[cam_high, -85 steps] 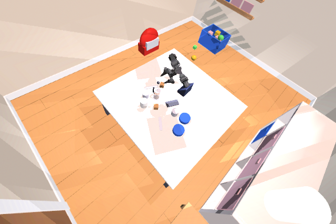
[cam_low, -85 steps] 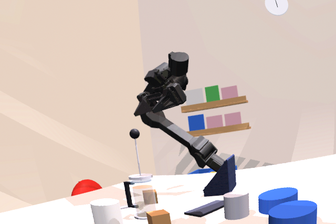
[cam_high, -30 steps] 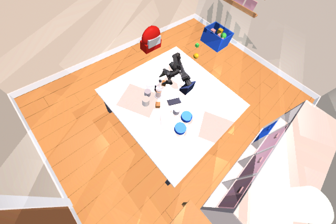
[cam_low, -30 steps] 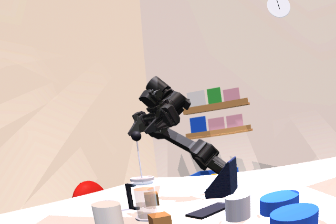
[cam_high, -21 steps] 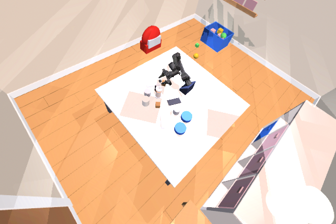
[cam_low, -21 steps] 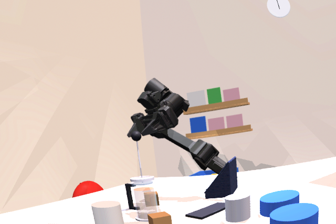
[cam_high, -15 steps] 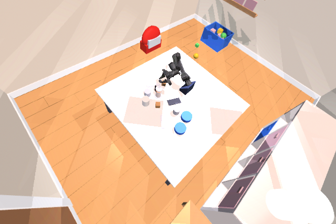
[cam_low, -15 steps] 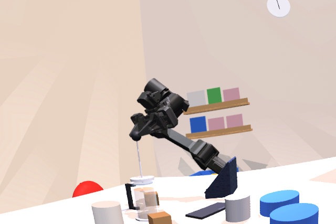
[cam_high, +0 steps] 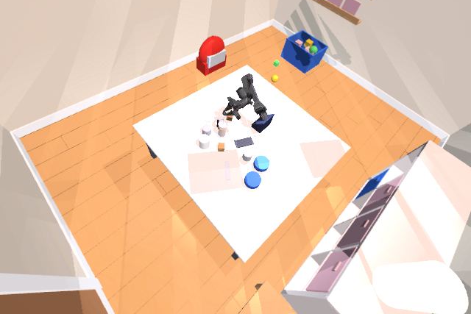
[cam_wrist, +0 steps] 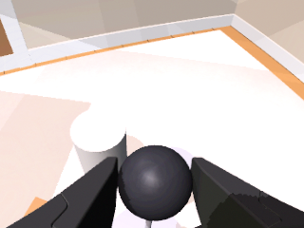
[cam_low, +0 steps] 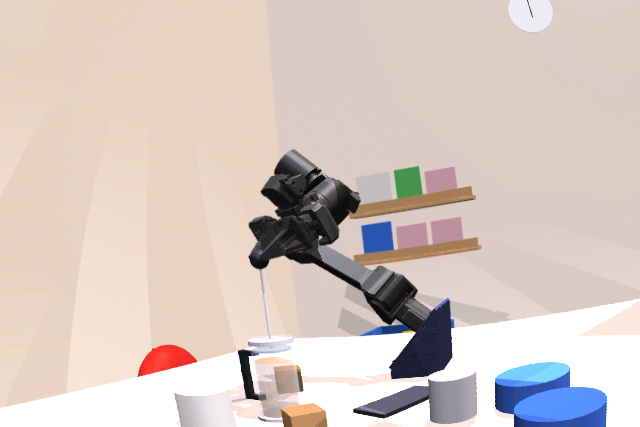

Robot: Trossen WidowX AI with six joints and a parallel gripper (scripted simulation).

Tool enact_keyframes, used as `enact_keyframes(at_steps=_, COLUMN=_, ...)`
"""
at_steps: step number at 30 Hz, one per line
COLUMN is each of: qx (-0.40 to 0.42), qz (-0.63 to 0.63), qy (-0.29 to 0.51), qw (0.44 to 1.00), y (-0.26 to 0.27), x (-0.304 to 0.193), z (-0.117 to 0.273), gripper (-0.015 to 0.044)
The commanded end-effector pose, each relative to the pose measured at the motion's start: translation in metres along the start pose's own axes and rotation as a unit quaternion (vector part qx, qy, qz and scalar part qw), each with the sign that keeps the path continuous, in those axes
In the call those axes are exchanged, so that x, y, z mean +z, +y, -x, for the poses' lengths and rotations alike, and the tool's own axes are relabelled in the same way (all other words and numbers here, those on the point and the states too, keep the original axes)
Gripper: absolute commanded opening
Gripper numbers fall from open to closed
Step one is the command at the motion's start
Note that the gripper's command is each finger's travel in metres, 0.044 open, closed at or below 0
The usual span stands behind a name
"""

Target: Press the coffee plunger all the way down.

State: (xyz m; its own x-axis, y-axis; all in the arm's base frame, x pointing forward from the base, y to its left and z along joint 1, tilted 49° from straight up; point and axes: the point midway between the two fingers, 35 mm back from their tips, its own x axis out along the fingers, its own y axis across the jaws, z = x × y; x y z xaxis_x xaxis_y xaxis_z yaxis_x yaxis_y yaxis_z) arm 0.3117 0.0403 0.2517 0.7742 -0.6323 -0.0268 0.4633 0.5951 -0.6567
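step in hand: the grasp is made, the push is not yet done. the gripper is clamped on the knob of the plunger, one dark finger pressed to each side of the ball in the wrist view. in the exterior view the knob sits high on its rod, well above the lid, so the plunger looks fully raised and nearly all the travel is left.

where it is: the coffee press stands upright on the white table, near the arm's base, with a white cylinder just beside it on one side and an orange-brown cube in front. in the top view the press is small, under the wrist.

next move, as i judge it: drive straight down along the rod, keeping the wrist over the lid. any sideways drift would lever the thin rod and could tip or slide the press. once the knob is down near the lid, open the fingers and lift clear.

materials and shapes:
- knob: dark glossy ball, smooth and round, so it could slip under a slanted push.
- rod: thin pale straight stem, looks stiff.
- lid: flat white disc.
- body: clear glass-like cylinder with a brownish block showing through it, and a black squared handle.
- fingers: matte dark blocks with angular faces.
- nearby: a flat dark slab, a grey-white cylinder, two blue discs.
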Motion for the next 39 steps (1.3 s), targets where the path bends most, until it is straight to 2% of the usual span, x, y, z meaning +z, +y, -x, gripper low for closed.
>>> enact_keyframes(at_steps=1, qx=0.001, qz=0.001, qy=0.000, qw=1.000, y=0.001, x=-0.004, z=-0.004, gripper=0.0125)
enact_keyframes(at_steps=39, qx=0.001, qz=0.001, qy=0.000, qw=1.000, y=0.006, x=-0.054, z=-0.041, gripper=0.0125)
